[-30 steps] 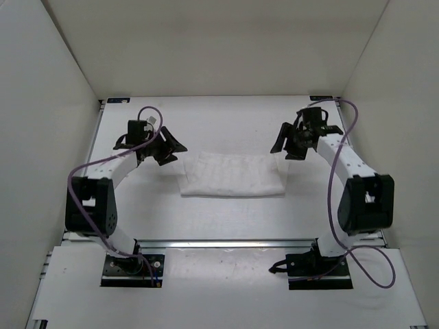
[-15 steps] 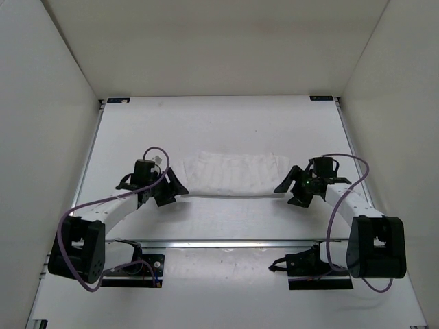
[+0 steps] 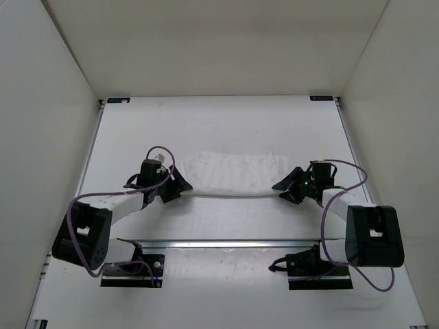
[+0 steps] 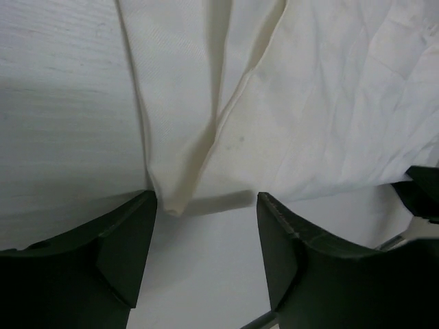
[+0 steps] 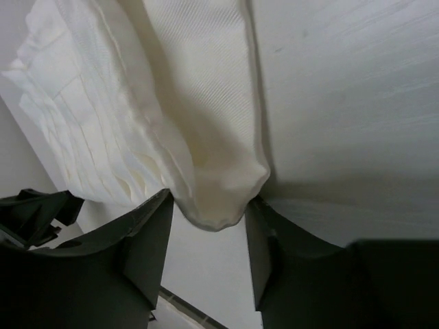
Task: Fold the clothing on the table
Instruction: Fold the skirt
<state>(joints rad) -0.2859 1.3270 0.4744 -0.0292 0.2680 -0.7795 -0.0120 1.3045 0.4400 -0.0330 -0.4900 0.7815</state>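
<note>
Top view: one clothing (image 3: 233,173) lies mid table (image 3: 206,123) as a flat wide band, likely layered already, judging by the thick near edge. The left gripper (image 3: 177,190) sits at its near-left corner and the right gripper (image 3: 283,190) at its near-right corner. Count: one garment, one table, two arms, two grippers.

Left wrist: the left gripper (image 4: 206,202) has its jaws apart. The near corner of the clothing (image 4: 309,103) pokes just into the gap, closer to the left-hand finger, and nothing is clamped. Bare table (image 4: 62,103) shows to the side.

Right wrist: the right gripper (image 5: 206,219) straddles the other corner of the clothing (image 5: 199,103). The rolled edge fills almost the whole gap. From this angle I cannot tell whether the fingers are pinching it or only bracketing it. The table (image 5: 343,82) is beyond.

Step in hand: grasping both near corners for the next fold. Next move: each side must take in all the layers at its corner and clamp. Then both should lift together and carry the near edge evenly over to the far edge, so the cloth does not skew.
</note>
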